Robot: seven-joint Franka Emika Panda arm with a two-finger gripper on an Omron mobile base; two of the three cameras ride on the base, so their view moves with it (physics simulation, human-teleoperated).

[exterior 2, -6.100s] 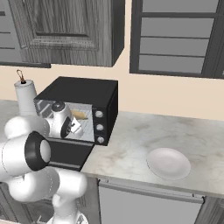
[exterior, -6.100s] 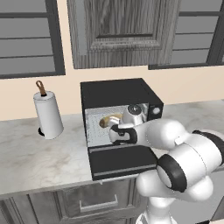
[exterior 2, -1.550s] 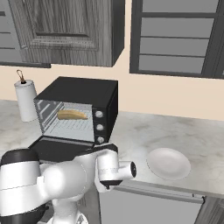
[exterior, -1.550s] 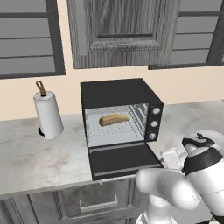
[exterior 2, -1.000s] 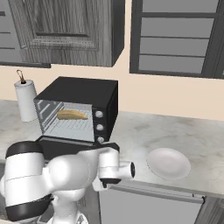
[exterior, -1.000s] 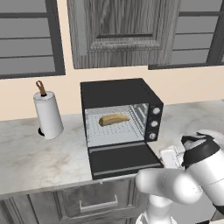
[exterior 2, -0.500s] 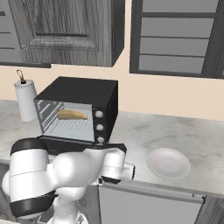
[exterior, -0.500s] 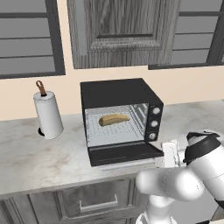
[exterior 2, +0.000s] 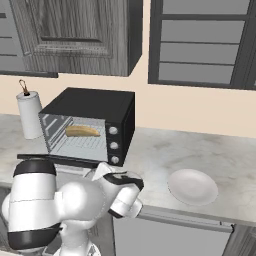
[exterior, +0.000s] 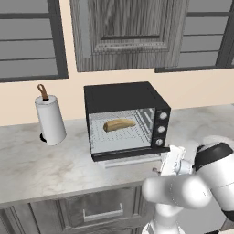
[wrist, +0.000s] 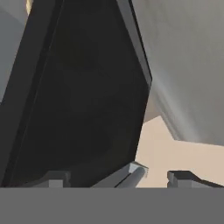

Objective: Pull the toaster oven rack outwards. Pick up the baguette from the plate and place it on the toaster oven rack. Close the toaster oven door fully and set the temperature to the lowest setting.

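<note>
The black toaster oven [exterior: 123,96] [exterior 2: 95,107] stands on the counter with its door [exterior: 123,156] [exterior 2: 50,159] hanging partly down. The baguette [exterior: 119,124] [exterior 2: 82,131] lies on the rack [exterior: 119,137] inside the cavity. My gripper [exterior: 170,160] [exterior 2: 102,172] [wrist: 118,178] is open, low at the door's right front corner. In the hand view the dark door panel [wrist: 78,96] looms close and the end of its silver handle [wrist: 130,175] sits between my fingers. The white plate [exterior 2: 192,186] lies bare to the oven's right. Three knobs [exterior: 161,129] [exterior 2: 114,145] line the oven's front right.
A paper towel roll [exterior: 49,119] [exterior 2: 29,120] stands left of the oven. Grey wall cabinets [exterior: 128,32] hang above it. Drawers [exterior: 98,208] sit under the counter edge, close to my arm.
The door has swung upward from lying flat, so less of its inner face shows. My gripper has moved in under its right front corner.
</note>
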